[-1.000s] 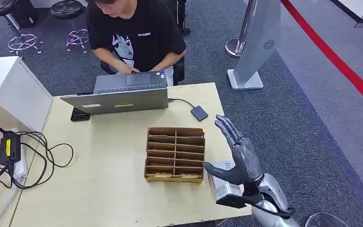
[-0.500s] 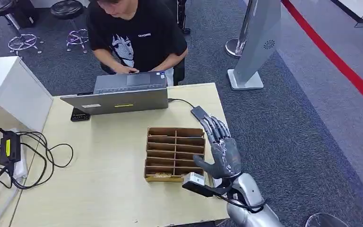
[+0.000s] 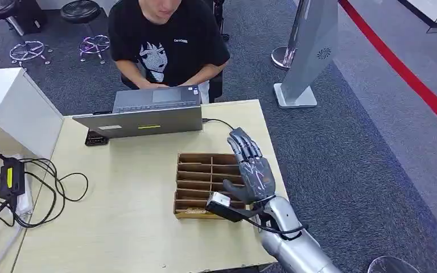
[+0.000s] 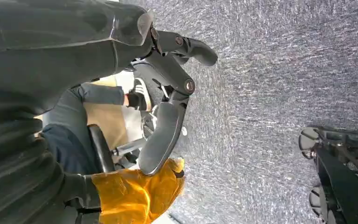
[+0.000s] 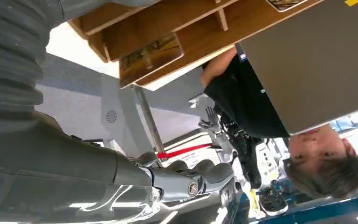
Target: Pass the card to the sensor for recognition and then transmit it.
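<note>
A brown cardboard organizer point(image 3: 202, 182) with several slots stands in the middle of the table. Cards point(image 3: 196, 212) lie in its front row, and one patterned card point(image 5: 151, 58) sits in a slot in the right wrist view. My right hand point(image 3: 249, 168) hovers over the organizer's right side with straight fingers and the thumb held apart, holding nothing. It hides the small dark sensor; the sensor's cable point(image 3: 216, 121) runs to the laptop. My left hand point(image 4: 168, 93) hangs over the carpet, fingers loose, holding nothing.
A person in a black shirt point(image 3: 168, 40) sits at the far side, hands at the edge of a grey laptop point(image 3: 148, 114). A phone point(image 3: 95, 138) lies beside it. Cables and a power adapter point(image 3: 11, 176) cover the table's left edge. A grey stand point(image 3: 310, 51) is on the carpet beyond.
My right hand has swung left and forward from the table's right edge to above the organizer's right side, covering the sensor. The person has shifted slightly.
</note>
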